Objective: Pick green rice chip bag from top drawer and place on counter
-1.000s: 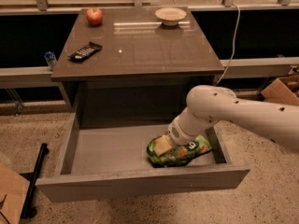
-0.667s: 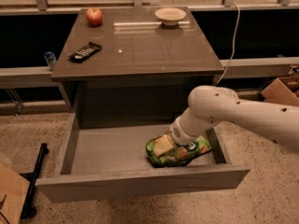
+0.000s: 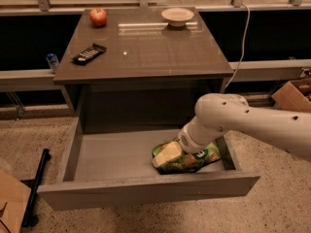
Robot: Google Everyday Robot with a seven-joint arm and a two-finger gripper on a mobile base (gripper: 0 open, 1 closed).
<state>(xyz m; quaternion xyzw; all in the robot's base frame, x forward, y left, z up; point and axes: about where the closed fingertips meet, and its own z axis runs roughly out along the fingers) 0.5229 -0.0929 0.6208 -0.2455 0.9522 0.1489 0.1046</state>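
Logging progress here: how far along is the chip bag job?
Done: the top drawer stands open and the gripper is down at the green rice chip bag. In hand: the pick, with the bag lying on the drawer floor, right side. Left: lifting it out and placing it on the counter.

Tiny delta only. Pincer (image 3: 167, 154), down inside the top drawer (image 3: 116, 159) at the green rice chip bag (image 3: 194, 161), has eased a hair lower and leftward versus a second ago. Arm's white elbow (image 3: 218, 115) settled slightly down with it. Can't make out any other change from here.
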